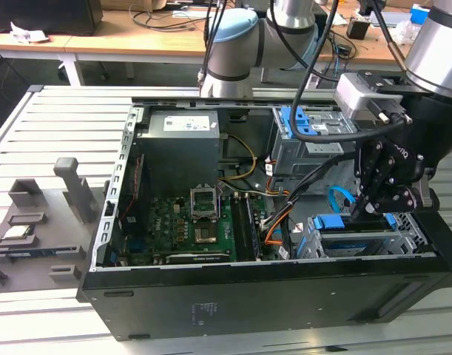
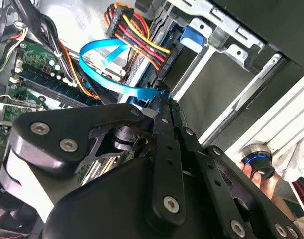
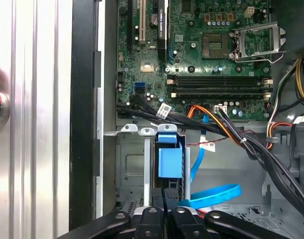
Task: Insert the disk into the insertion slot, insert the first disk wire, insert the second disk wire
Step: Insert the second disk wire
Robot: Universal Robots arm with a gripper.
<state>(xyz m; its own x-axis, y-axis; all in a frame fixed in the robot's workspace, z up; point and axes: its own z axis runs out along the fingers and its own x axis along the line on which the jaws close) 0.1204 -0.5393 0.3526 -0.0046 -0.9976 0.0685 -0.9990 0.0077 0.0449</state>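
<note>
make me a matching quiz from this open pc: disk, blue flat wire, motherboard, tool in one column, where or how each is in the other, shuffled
Things:
1 disk
2 blue flat wire
3 motherboard
4 tool

Place, colour or state:
a green, in the middle of the case
b shut on the wire's end
c curled in a loop beside the bay
d seated in the low grey bay

Pairs: 1-d, 2-c, 3-a, 4-b

The exterior view looks down slantwise into the open computer case [image 1: 248, 303]; both wrist views peer closely at its drive corner (sharing the blue cable [image 2: 99, 49] [image 3: 216, 195]).
</note>
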